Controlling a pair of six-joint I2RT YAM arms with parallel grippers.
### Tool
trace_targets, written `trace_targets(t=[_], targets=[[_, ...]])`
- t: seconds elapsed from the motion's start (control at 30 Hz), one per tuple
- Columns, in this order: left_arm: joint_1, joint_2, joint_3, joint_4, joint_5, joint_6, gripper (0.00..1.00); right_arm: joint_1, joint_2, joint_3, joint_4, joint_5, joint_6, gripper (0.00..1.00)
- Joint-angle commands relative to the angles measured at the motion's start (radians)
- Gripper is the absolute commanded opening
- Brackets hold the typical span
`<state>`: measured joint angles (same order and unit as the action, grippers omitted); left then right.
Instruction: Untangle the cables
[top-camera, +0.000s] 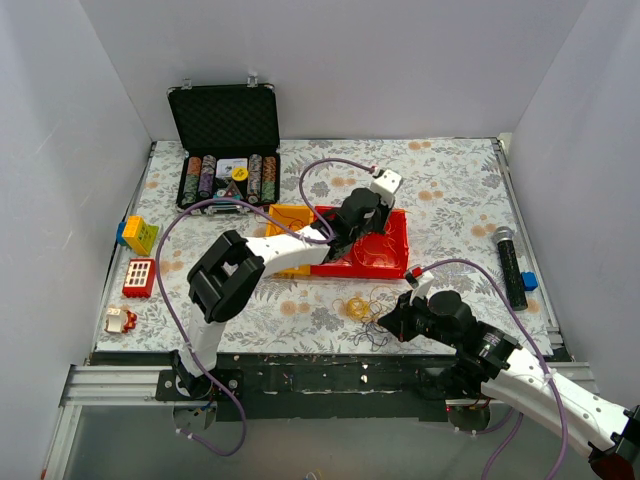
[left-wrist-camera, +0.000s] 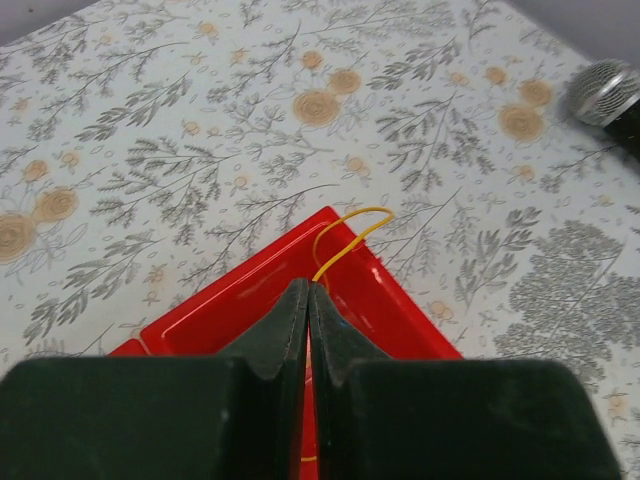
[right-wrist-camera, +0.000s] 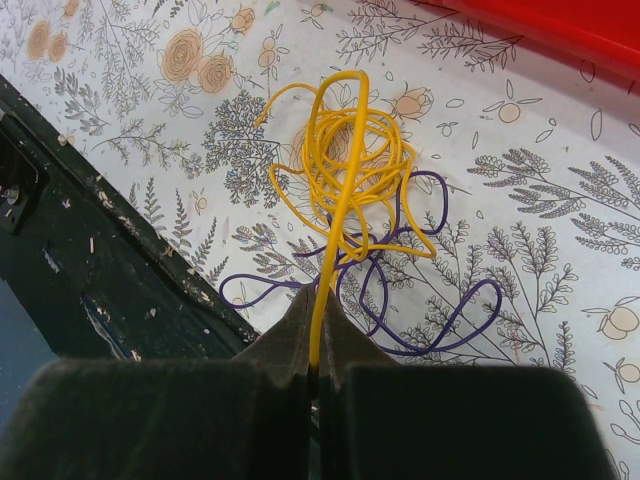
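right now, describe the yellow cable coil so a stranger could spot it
Find the red tray mid-table; just nearer the arm bases lies a small tangle. The yellow cable coil is its tight bright bundle, one strand pinched by the right gripper, unlike the looser purple cable spread beside it.

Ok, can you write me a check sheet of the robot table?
Surface: flowery table, flat.
Job's things: yellow tangle mixed with purple wire near the front edge; yellow loop by the red tray corner.
Clutter: chip case, toy blocks, microphone.
Grippers: left gripper shut on the yellow loop; right gripper shut on a yellow tangle strand.
Cables: lilac arm cables arch above the table.
Surroundings: white walls.
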<state>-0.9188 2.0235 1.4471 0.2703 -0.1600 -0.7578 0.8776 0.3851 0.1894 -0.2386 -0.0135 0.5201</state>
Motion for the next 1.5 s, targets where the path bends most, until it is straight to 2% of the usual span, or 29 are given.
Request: trace_targets(t=[0.0,0.33,0.47,0.63,0.73,0.87,1.07,1.1,1.2,1.3,1.47], targets=[[0.009,-0.020,-0.011,0.009,-0.059,0.106,0.00,0.003,-0.003,0.042,0.016,0.007,0.001,0.01],[-0.012,-0.042,-0.048,-0.057,-0.032,0.308,0.00,0.003,0.023,0.050,0.019,0.043,0.003,0.01],[-0.038,-0.009,-0.033,-0.098,-0.068,0.399,0.00,0.003,0.021,0.054,0.019,0.050,0.001,0.01],[-0.038,-0.005,-0.014,-0.108,-0.070,0.419,0.02,0.001,0.015,0.058,0.013,0.055,0.000,0.01],[-0.038,-0.009,0.002,-0.099,-0.056,0.408,0.10,0.003,0.018,0.061,0.015,0.055,0.000,0.01],[-0.040,-0.025,0.009,-0.074,-0.036,0.408,0.36,0.003,0.018,0.061,0.016,0.055,0.003,0.01],[-0.038,-0.029,0.041,-0.077,-0.042,0.407,0.57,0.003,0.015,0.062,0.018,0.058,0.004,0.01],[-0.038,-0.037,0.050,-0.079,-0.042,0.400,0.63,0.003,0.017,0.064,0.019,0.057,0.003,0.01],[-0.038,-0.058,0.088,-0.104,-0.021,0.382,0.90,0.003,0.017,0.065,0.016,0.058,0.001,0.01],[-0.037,-0.089,0.134,-0.137,-0.030,0.359,0.98,0.004,0.015,0.068,0.013,0.063,0.001,0.01],[-0.022,-0.190,0.125,-0.175,0.010,0.333,0.98,0.003,0.012,0.076,0.016,0.076,-0.003,0.01]])
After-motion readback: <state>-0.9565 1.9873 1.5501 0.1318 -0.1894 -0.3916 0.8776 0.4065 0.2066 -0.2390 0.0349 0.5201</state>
